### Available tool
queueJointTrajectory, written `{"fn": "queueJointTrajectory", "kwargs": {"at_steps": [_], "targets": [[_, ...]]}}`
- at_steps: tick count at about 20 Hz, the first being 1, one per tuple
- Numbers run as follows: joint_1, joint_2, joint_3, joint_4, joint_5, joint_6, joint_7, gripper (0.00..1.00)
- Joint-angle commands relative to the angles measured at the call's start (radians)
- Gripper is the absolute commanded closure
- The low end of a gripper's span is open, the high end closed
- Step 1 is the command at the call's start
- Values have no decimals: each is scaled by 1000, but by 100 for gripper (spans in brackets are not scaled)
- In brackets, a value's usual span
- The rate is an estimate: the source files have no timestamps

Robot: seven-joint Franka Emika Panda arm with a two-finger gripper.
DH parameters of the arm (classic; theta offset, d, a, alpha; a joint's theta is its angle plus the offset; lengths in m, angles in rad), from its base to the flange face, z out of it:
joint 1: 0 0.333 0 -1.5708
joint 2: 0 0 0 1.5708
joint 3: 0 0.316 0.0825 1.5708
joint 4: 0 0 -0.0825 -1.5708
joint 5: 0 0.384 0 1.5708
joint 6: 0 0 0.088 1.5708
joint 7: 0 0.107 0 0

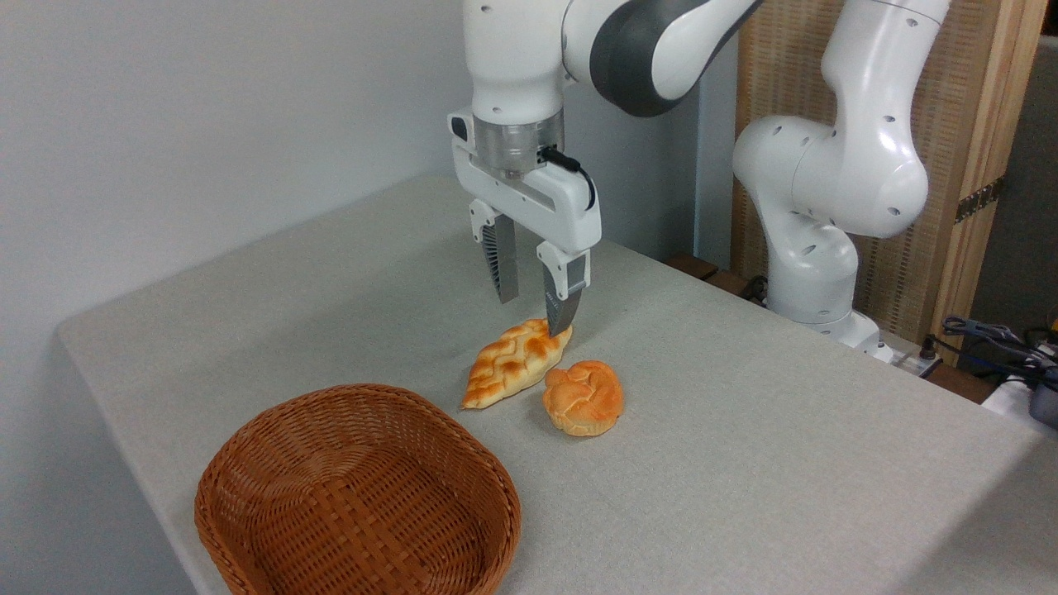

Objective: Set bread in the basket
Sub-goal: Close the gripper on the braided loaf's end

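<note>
Here the gripper [533, 312] is spread, empty, over the far tip of the braided loaf [514, 361] at frame centre, beside a knotted bun [583, 397]. Jaws should be centred across the loaf before closing. Wicker basket [355, 496], lower left, empty. Grey cloth-covered table [744, 463]; white wall behind.

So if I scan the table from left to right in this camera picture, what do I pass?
Wicker basket → braided bread loaf → small round bun → the robot arm's white base. The gripper hangs open above the loaf's far end.
</note>
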Motion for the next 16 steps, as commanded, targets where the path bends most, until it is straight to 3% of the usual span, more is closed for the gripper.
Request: {"fn": "queueJointTrajectory", "kwargs": {"at_steps": [1, 3, 7, 8, 10, 11, 14, 16], "targets": [[-38, 64, 4, -10, -16, 74, -8, 0], [-58, 101, 4, -10, -11, 93, -8, 0], [-57, 122, -12, -12, 10, 109, 1, 0], [-58, 133, -15, -12, 32, 117, 1, 9], [-58, 151, -16, -12, 43, 126, 4, 47], [-58, 153, -18, -10, 43, 127, 6, 62], [-58, 154, -18, -10, 52, 127, 27, 72], [-58, 161, -18, -7, 52, 127, 28, 72]]}}
